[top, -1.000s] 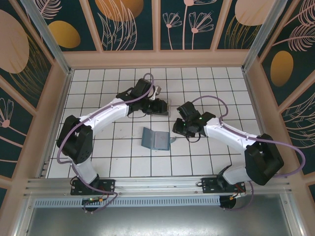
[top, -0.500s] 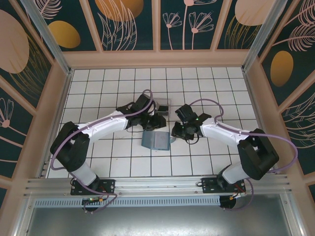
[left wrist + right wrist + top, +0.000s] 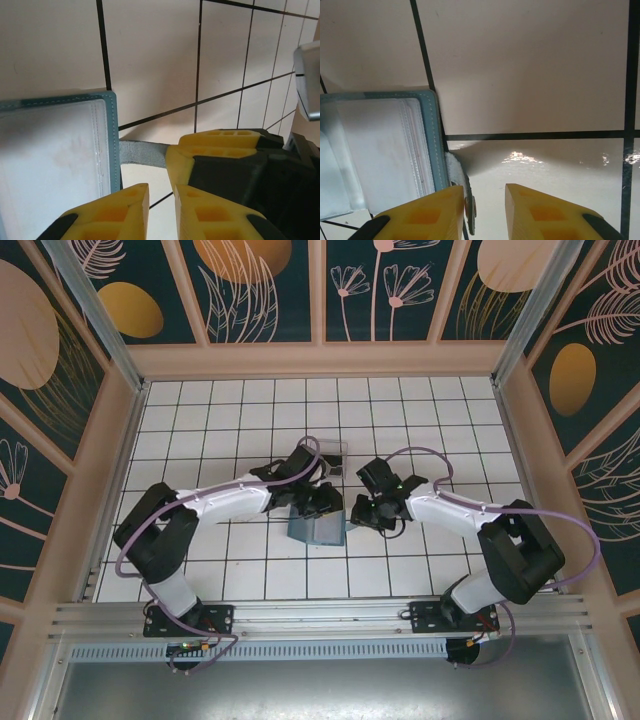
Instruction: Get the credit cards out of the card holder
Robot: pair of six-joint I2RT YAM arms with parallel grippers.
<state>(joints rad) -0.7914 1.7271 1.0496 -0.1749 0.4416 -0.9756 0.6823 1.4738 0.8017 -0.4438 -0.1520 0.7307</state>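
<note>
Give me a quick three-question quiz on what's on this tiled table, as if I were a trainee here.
1. True or false: the wallet is red.
2. The clear tray lies: a) on the wallet, b) farther from the arm bases than the wallet, c) under the wallet.
3. What colour are the right claw's fingers?
Key: 1 false, it is teal; 2 b; 3 yellow.
</note>
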